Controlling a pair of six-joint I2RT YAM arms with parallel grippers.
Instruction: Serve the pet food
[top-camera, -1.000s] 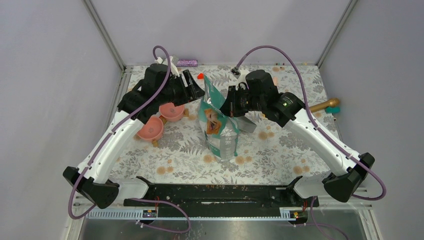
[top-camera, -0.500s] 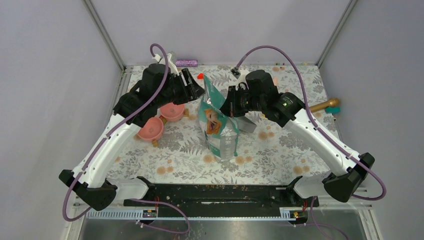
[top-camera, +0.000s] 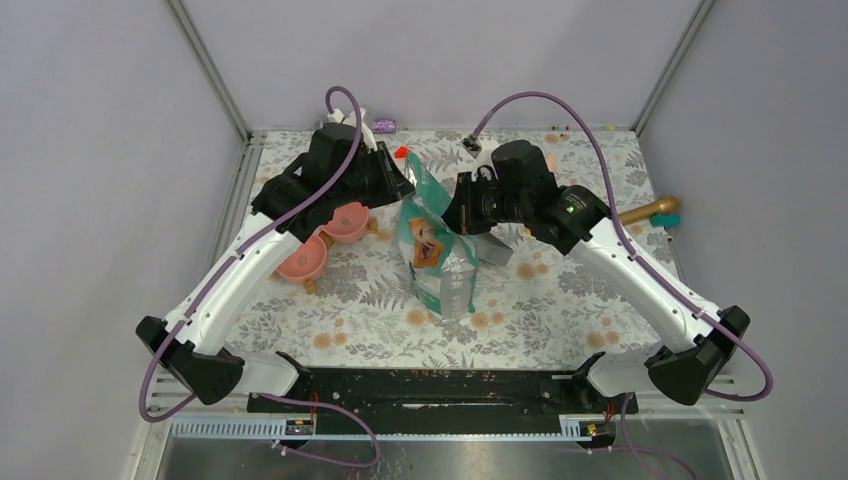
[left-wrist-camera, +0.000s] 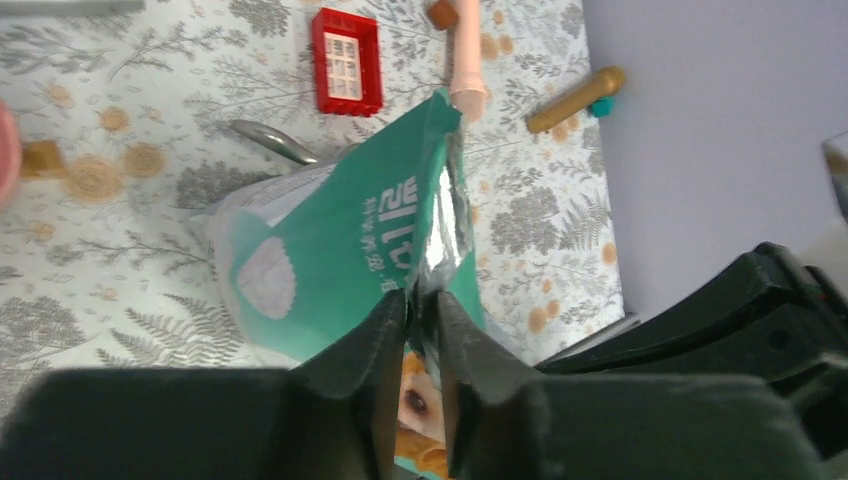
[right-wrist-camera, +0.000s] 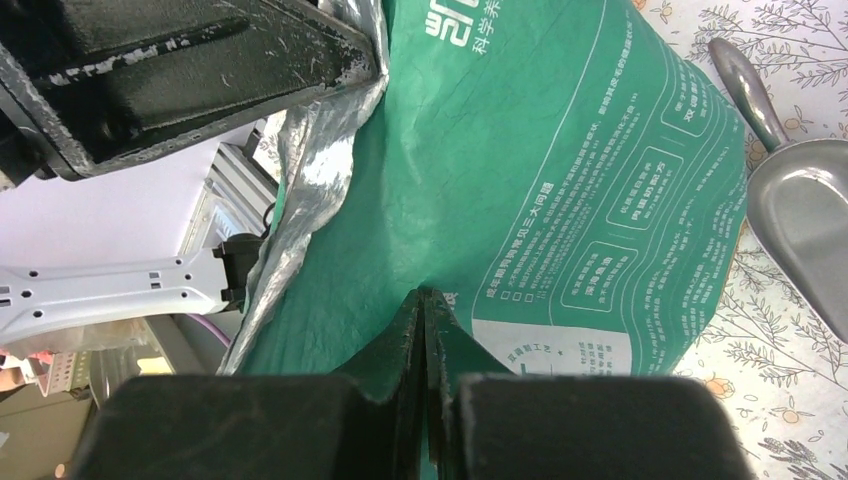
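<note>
A teal bag (top-camera: 437, 250) with a dog picture stands upright in the middle of the flowered mat, its torn silver-lined top open. The pet food is hidden inside it. My left gripper (top-camera: 405, 185) is at the bag's upper left. In the left wrist view it (left-wrist-camera: 421, 298) is shut on the bag's (left-wrist-camera: 330, 240) torn top edge. My right gripper (top-camera: 452, 215) is at the bag's upper right. In the right wrist view it (right-wrist-camera: 424, 296) is shut, pinching a fold of the bag's (right-wrist-camera: 540, 150) back wall.
Two joined pink bowls (top-camera: 345, 222) (top-camera: 302, 258) sit left of the bag. A metal scoop (right-wrist-camera: 800, 210) lies just right of it. A red brick (left-wrist-camera: 346, 60) and a pink stick (left-wrist-camera: 466, 50) lie behind the bag, and a gold handle (top-camera: 648, 210) lies at the right edge.
My left arm has swung right to the bag's top and its jaws have closed on the torn edge. The right arm and the bag have stayed put.
</note>
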